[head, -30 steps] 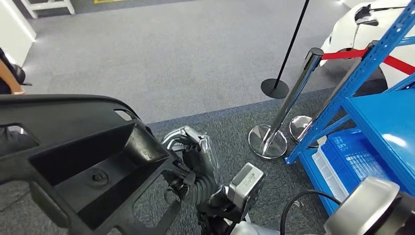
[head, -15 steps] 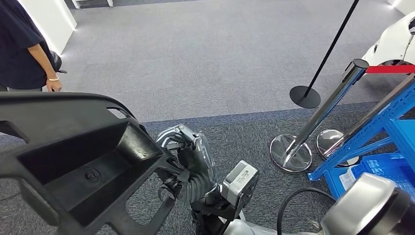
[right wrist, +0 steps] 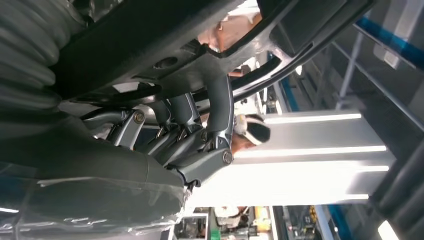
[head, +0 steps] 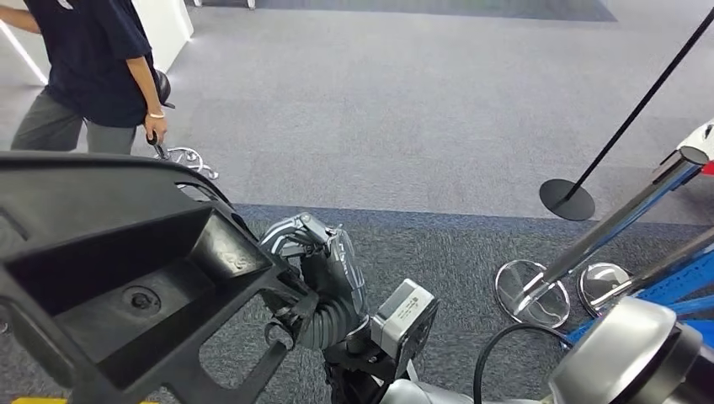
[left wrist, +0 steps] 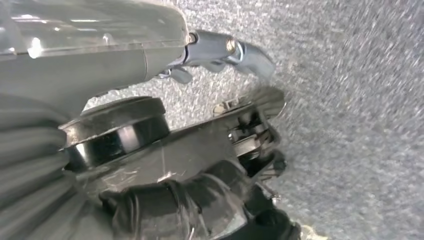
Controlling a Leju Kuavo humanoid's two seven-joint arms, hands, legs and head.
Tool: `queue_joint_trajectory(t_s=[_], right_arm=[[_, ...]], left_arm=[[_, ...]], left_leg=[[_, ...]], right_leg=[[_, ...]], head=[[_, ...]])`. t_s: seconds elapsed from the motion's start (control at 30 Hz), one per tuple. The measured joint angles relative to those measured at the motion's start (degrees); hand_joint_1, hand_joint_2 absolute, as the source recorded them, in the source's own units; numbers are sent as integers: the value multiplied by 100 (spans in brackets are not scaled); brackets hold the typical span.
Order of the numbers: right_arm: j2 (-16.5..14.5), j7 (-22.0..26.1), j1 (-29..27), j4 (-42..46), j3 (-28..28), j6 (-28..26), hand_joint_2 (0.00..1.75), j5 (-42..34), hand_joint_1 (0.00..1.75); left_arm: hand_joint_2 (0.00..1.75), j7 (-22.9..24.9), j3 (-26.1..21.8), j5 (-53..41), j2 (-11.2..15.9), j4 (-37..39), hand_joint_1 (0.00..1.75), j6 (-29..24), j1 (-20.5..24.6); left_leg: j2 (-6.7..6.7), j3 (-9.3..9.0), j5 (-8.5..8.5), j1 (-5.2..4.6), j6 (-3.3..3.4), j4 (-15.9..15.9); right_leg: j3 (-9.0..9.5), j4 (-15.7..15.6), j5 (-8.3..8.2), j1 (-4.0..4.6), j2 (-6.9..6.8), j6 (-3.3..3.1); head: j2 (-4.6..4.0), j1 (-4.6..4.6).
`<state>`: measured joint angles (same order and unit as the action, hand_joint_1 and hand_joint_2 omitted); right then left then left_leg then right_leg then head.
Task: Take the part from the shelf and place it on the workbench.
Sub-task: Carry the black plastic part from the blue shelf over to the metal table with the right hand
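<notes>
A large black plastic part (head: 126, 261) with a deep recess takes up the lower left of the head view. My right hand (head: 316, 278) grips its right edge from below, and the part hangs above the carpet. In the right wrist view the fingers (right wrist: 220, 105) hook around a bar of the part (right wrist: 150, 30). The left wrist view shows my left hand (left wrist: 235, 115) over grey carpet, thumb apart from the fingers and nothing held.
A person (head: 93, 59) in a dark shirt stands at the upper left beside a white cabinet (head: 164, 25). Chrome stanchion bases (head: 535, 295) and a black post base (head: 566, 199) stand to the right, by the blue shelf frame (head: 682, 295). Grey carpet spreads ahead.
The whole view has swung to the left: the blue shelf and stanchions slid toward the right edge and the person came further into view. My right hand keeps hold of the part.
</notes>
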<state>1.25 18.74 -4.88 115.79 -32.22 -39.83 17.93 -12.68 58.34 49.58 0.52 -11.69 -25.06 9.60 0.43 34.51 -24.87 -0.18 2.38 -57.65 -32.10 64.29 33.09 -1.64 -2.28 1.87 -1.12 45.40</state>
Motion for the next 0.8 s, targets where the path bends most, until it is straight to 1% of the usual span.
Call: queue_joint_trajectory(t_s=[0.03,0.07,0.1,0.13,0.17,0.2,0.23,0.27,0.3,0.33,0.37,0.4,0.43,0.47,0.5,0.53,0.57,0.6,0.63,0.67,0.7,0.73,0.77,0.8], right_arm=[[1,-21,-20,8,3,-1,175,-3,175],[2,-48,-36,14,7,-2,175,-13,175],[4,-79,-48,16,8,-2,175,-31,175],[7,-112,-53,18,9,-2,175,-58,175],[11,-137,-54,18,10,-2,175,-91,175],[16,-155,-54,18,11,-2,175,-130,175],[22,-168,-54,17,11,-2,175,-166,175],[28,-171,-56,18,12,-2,175,-197,175],[34,-172,-59,19,13,-3,175,-220,175],[39,-175,-61,19,14,-3,175,-230,175],[43,-182,-63,20,14,-3,175,-234,175],[46,-191,-62,20,15,-3,175,-234,175],[48,-200,-63,20,15,-2,175,-233,175],[50,-207,-64,21,15,-2,175,-232,175],[51,-213,-66,21,15,-2,175,-231,175],[51,-223,-69,21,15,-2,175,-231,175],[52,-234,-71,21,15,-3,175,-231,175],[52,-246,-73,20,15,-3,175,-231,175],[52,-256,-73,20,15,-4,175,-231,175],[52,-262,-73,20,16,-4,175,-228,175],[52,-269,-73,20,16,-4,175,-222,175],[52,-282,-73,21,17,-4,175,-208,175],[52,-302,-75,22,17,-4,175,-188,175],[52,-328,-79,24,17,-4,175,-165,175]], left_arm=[[175,1,0,-11,-12,0,0,-13,20],[175,2,0,-17,-27,0,0,-34,36],[175,2,0,-23,-44,0,0,-61,42],[175,3,0,-22,-61,0,0,-89,37],[175,3,0,-16,-76,0,0,-113,28],[175,8,0,-7,-92,0,0,-135,19],[175,16,0,3,-108,0,0,-156,11],[175,35,0,11,-122,0,0,-177,9],[175,58,0,15,-133,0,0,-199,6],[175,81,0,14,-140,0,0,-214,-2],[175,105,0,10,-145,0,0,-224,-18],[175,125,0,4,-148,0,0,-230,-42],[175,141,1,-2,-154,0,0,-233,-63],[175,155,2,-8,-161,0,0,-235,-75],[175,164,2,-13,-170,0,0,-237,-74],[175,167,2,-19,-180,-1,0,-237,-67],[175,170,2,-22,-188,-1,0,-237,-62],[175,171,2,-25,-195,-1,0,-237,-63],[175,173,2,-27,-199,-1,0,-237,-71],[175,176,2,-28,-203,-1,0,-237,-81],[175,181,2,-32,-204,0,0,-237,-88],[175,187,2,-38,-205,-1,0,-237,-90],[175,194,2,-44,-205,-1,0,-237,-85],[175,200,2,-51,-205,-1,0,-237,-77]], left_leg=[[-56,-17,-6,-8,26,11],[-117,-24,-16,-14,48,9],[-185,-32,-29,-19,62,5],[-253,-44,-42,-21,65,-3],[-327,-57,-60,-18,59,-19],[-403,-69,-85,-10,43,-48],[-475,-63,-118,-3,19,-92],[-549,-39,-156,-4,-11,-154],[-610,-7,-181,-5,-43,-202],[-662,26,-193,-4,-75,-226],[-712,46,-192,0,-103,-230],[-722,60,-190,11,-128,-228],[-652,86,-215,9,-155,-275],[-535,151,-279,6,-182,-408],[-380,274,-394,5,-209,-656],[-238,448,-536,7,-235,-993],[-160,652,-671,21,-253,-1359],[-116,826,-748,34,-264,-1653],[-94,919,-734,42,-266,-1781],[-76,900,-617,46,-259,-1699],[-43,772,-425,44,-241,-1417],[54,580,-228,31,-213,-1019],[174,392,-99,-7,-183,-648],[274,258,-33,-44,-151,-383]], right_leg=[[-202,369,157,14,128,-10],[-431,752,289,25,189,-15],[-617,1023,335,33,214,-13],[-711,1096,267,35,222,-8],[-695,948,93,32,228,-2],[-585,621,-148,21,258,5],[-446,257,-343,-2,371,11],[-325,-48,-475,-23,489,11],[-255,-233,-530,-33,584,2],[-234,-293,-517,-32,646,-20],[-230,-304,-516,-18,611,-51],[-219,-316,-521,-17,550,-90],[-193,-337,-524,-21,495,-128],[-161,-361,-524,-30,429,-161],[-127,-382,-517,-35,356,-192],[-99,-392,-502,-25,283,-214],[-78,-395,-485,-14,205,-228],[-59,-395,-465,-4,128,-237],[-38,-395,-444,3,59,-241],[-12,-395,-422,6,-4,-237],[20,-395,-397,8,-62,-231],[57,-399,-372,10,-115,-221],[89,-403,-345,21,-167,-200],[115,-413,-323,31,-216,-175]], head=[[-1,14],[-1,19],[-1,21],[-1,22],[-2,23],[-2,27],[-2,34],[-1,67],[-1,101],[-1,138],[-1,174],[-2,190],[-2,219],[-2,262],[-2,309],[-2,363],[-2,415],[-2,456],[-2,493],[-2,520],[-2,534],[-2,540],[-2,551],[-2,560]])
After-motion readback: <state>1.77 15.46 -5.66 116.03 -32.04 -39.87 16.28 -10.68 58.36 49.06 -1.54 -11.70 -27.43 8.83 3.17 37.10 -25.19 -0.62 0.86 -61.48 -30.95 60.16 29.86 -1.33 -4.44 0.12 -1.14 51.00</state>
